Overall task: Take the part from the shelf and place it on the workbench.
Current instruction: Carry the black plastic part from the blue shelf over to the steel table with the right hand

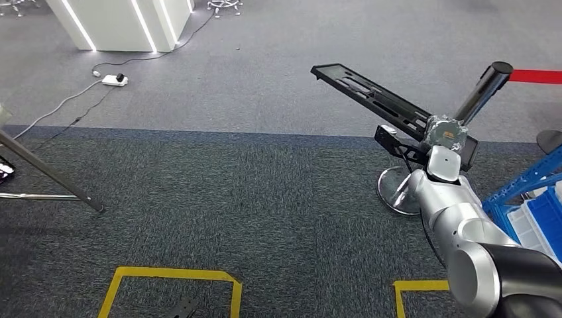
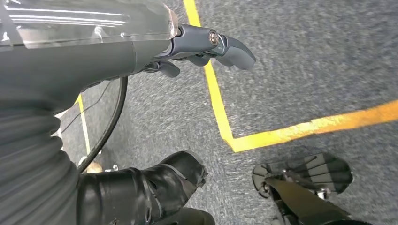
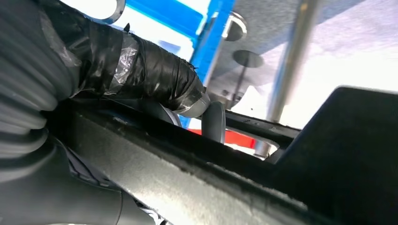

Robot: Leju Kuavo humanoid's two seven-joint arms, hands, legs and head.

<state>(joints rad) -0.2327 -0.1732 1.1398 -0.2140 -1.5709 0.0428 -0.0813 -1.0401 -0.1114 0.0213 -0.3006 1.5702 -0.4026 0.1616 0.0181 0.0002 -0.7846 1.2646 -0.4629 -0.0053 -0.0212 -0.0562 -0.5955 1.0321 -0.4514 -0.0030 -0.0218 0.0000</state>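
Head view: we see the right robot hand (image 1: 443, 136) raised over the carpet (image 1: 232, 199), grasping the part (image 1: 371, 98), a long black slotted panel, near one end; most of it juts out unsupported.
Left wrist view: our left robot hand (image 2: 202, 47) hangs above the yellow floor tape (image 2: 300, 127), fingers curled in, holding nothing.
Right wrist view: fingers (image 3: 155, 77) wrap the panel's edge, blue shelf (image 3: 211, 37) behind.
Handling: we judge it rigid, light, prone to levering; a hold nearer the middle suits better.
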